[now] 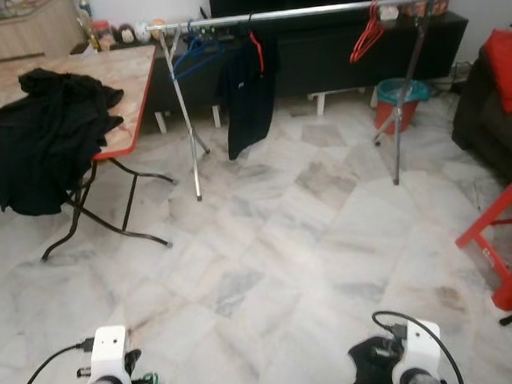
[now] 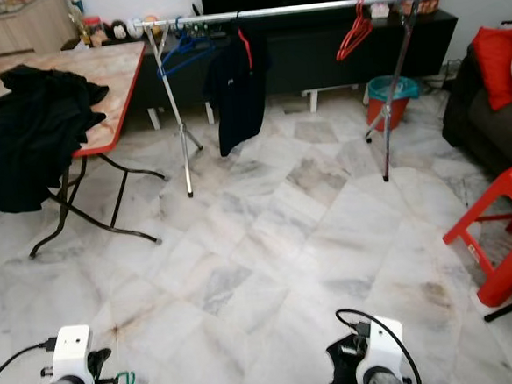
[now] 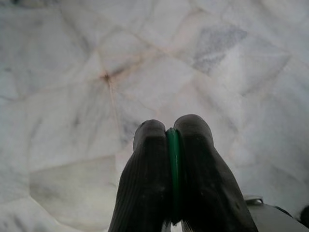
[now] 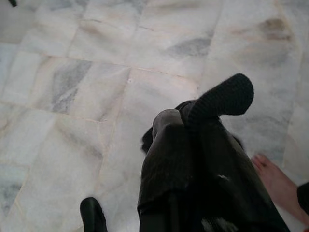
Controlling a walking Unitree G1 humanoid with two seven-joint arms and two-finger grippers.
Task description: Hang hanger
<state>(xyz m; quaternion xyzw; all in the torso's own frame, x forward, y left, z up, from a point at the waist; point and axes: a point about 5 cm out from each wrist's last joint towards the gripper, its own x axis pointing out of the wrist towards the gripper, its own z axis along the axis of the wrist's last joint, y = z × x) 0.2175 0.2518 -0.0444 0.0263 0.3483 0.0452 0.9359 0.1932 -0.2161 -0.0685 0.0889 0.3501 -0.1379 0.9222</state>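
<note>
Clamped low in left gripper (image 3: 173, 145): green hanger (image 3: 173, 159). Bunched in right gripper (image 4: 193, 125): black garment (image 4: 193, 164), fingers closed on it. Carrying stage, apparently. Next, probably: putting hanger into garment.

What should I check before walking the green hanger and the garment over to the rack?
1. Left gripper shut on the green hanger: ok.
2. Right gripper holding the black garment: ok, cloth is bunched around the fingers.
3. Free space on the rail between the hung black shirt and the red hanger: ok.
4. Floor path to the rack: ok.
5. Garment already on the hanger: not ok, each is in a separate gripper.
6. Person's bare foot near the right gripper: not ok, keep apart.
</note>
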